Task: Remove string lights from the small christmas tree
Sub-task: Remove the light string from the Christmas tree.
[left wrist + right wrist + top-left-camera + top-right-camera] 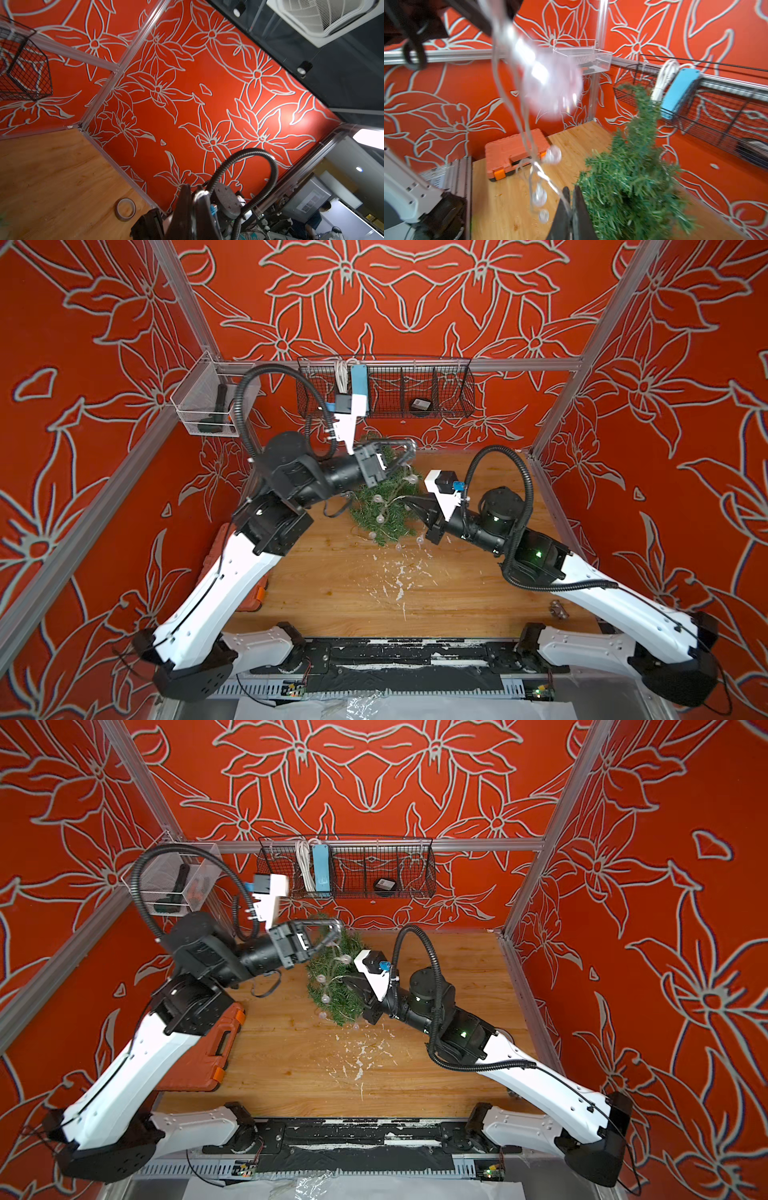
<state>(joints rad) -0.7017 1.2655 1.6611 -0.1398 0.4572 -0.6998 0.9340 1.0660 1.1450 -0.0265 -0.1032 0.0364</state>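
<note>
The small christmas tree (384,510) stands on the wooden desk (457,593) near the back wall, between the two arms. In the right wrist view its tip rises in front of the black wire basket (716,128). The string lights (377,498) hang in the air from the grippers, beside the tree, with several clear bulbs along the wire. The left gripper (410,450) is raised above the treetop with the jaws closed, and the pale wire climbs to it. The right gripper (571,195) is lower, just beside the tree. Its jaws are closed to a narrow slit, with a strand of the wire running into the slit. An orange tool case (512,153) lies on the desk at the left arm's side. White flecks (399,580) are scattered in front of the tree.
</note>
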